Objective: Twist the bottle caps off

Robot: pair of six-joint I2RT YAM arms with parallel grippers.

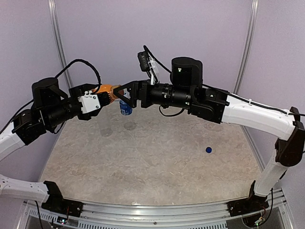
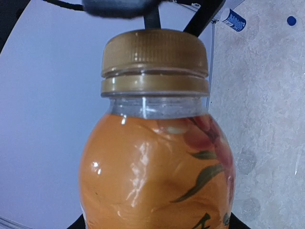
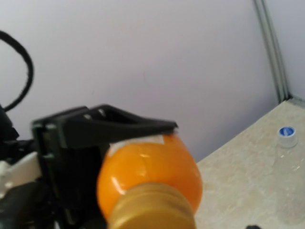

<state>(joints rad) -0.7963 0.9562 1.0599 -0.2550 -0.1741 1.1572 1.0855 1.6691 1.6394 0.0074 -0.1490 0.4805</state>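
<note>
My left gripper (image 1: 106,94) is shut on the short orange bottle (image 1: 108,88) and holds it in the air on its side, cap toward the right arm. In the left wrist view the bottle (image 2: 152,176) fills the frame, its orange-brown cap (image 2: 155,59) screwed on. My right gripper (image 1: 123,91) stands right at the cap end; its dark fingers (image 2: 151,18) show just beyond the cap, spread, not touching its sides. The right wrist view shows the cap (image 3: 152,212) close and blurred, and the bottle (image 3: 147,169) under the left gripper's black finger (image 3: 119,125).
A blue-labelled bottle (image 1: 126,109) stands behind the grippers. Two clear bottles (image 1: 106,130) (image 1: 129,125) stand on the table below them. One clear bottle with a whitish-blue cap (image 3: 287,136) shows in the right wrist view. A loose blue cap (image 1: 208,150) lies at the right.
</note>
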